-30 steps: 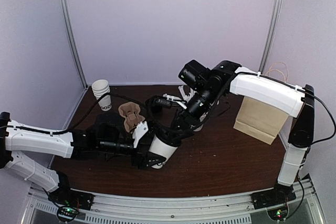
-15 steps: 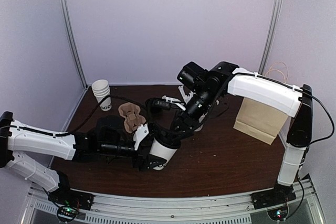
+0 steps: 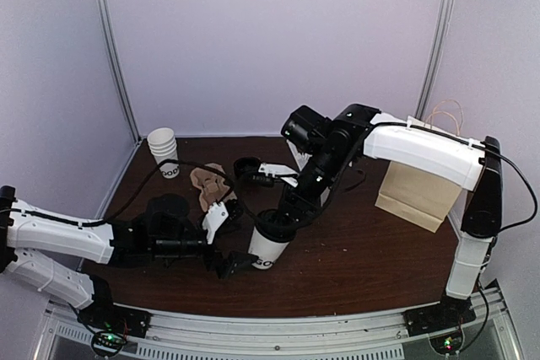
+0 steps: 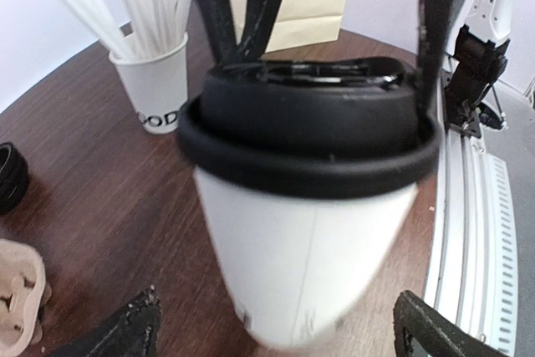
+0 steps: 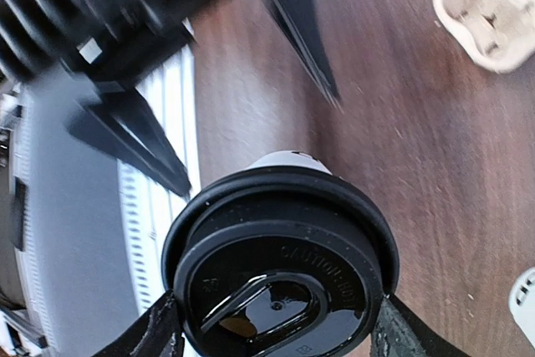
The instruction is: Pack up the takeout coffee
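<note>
Your takeout coffee [image 3: 267, 249] sits near the middle of the tabletop [image 3: 354, 259], a little towards the near edge, leaning slightly with its black dome lid uppermost. You cannot tell whether its base rests on the wood.

Your right gripper [image 3: 283, 212] comes down on it from the far right. Its jaws are closed on the rim of the lid, one finger on each side, at a middling width.

Your left gripper [image 3: 232, 238] lies low on the cup's left side with its jaws spread wide. The cup stands between the two fingers, but neither touches it, so that gripper has hold of nothing.

Around you:
- A brown pulp cup carrier [image 3: 205, 187] lies just beyond the left gripper, close to the cup.
- A stack of lidless white cups [image 3: 164, 149] stands in the far left corner, well apart.
- Some black lids [image 3: 247, 166] lie far of the carrier.
- A lidless cup of white straws [image 4: 155, 81] stands upright beyond the coffee.
- The brown paper bag [image 3: 418, 187] stands at the right side, well apart from the cup, with the right arm stretched across the tabletop between bag and cup.
</note>
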Controlling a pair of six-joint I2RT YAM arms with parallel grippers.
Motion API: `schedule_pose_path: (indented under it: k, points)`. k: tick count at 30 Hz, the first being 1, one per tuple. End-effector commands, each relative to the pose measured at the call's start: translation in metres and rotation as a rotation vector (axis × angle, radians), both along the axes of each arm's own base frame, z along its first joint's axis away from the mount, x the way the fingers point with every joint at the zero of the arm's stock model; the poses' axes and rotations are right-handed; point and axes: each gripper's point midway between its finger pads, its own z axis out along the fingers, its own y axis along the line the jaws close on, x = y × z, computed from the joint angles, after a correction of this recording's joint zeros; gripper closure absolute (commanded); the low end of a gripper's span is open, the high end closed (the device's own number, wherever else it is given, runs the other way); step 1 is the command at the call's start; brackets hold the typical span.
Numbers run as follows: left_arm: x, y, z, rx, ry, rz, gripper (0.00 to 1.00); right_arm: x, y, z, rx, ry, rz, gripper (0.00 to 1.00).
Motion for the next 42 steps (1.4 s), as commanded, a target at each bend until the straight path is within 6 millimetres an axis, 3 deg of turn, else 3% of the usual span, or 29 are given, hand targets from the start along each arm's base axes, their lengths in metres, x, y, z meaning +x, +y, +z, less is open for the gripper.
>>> schedule_pose_path:
  k: [1,7,13,17,21,27,30,36,42]
  points:
    - [0.005,0.025,-0.007,0.058,-0.004,0.083,0.02,0.012,-0.018,-0.012,-0.102,-0.125,-0.008,0.31]
    - [0.014,0.047,-0.007,0.065,-0.018,0.195,0.02,0.025,-0.015,-0.032,-0.192,-0.184,-0.018,0.31]
    - [0.02,0.06,-0.007,0.058,-0.014,0.273,0.02,0.026,-0.007,-0.053,-0.273,-0.202,0.005,0.29]
    - [0.019,0.062,-0.005,0.062,-0.011,0.277,0.02,0.025,-0.007,-0.058,-0.297,-0.202,0.001,0.16]
    - [0.019,0.06,0.001,0.064,-0.014,0.264,0.02,0.027,-0.007,-0.041,-0.267,-0.231,-0.014,0.0]
    - [0.022,0.041,0.015,0.117,0.013,0.225,0.02,0.023,-0.014,0.001,-0.194,-0.277,-0.009,0.0]
    - [0.027,0.022,0.031,0.162,0.041,0.198,0.02,0.02,-0.025,0.019,-0.16,-0.298,-0.006,0.0]
    - [0.036,-0.019,0.039,0.252,0.119,0.135,0.02,0.029,-0.073,0.049,-0.09,-0.354,-0.071,0.0]
    - [0.041,-0.043,0.022,0.41,0.206,0.105,0.02,0.048,-0.125,0.07,0.001,-0.356,-0.224,0.0]
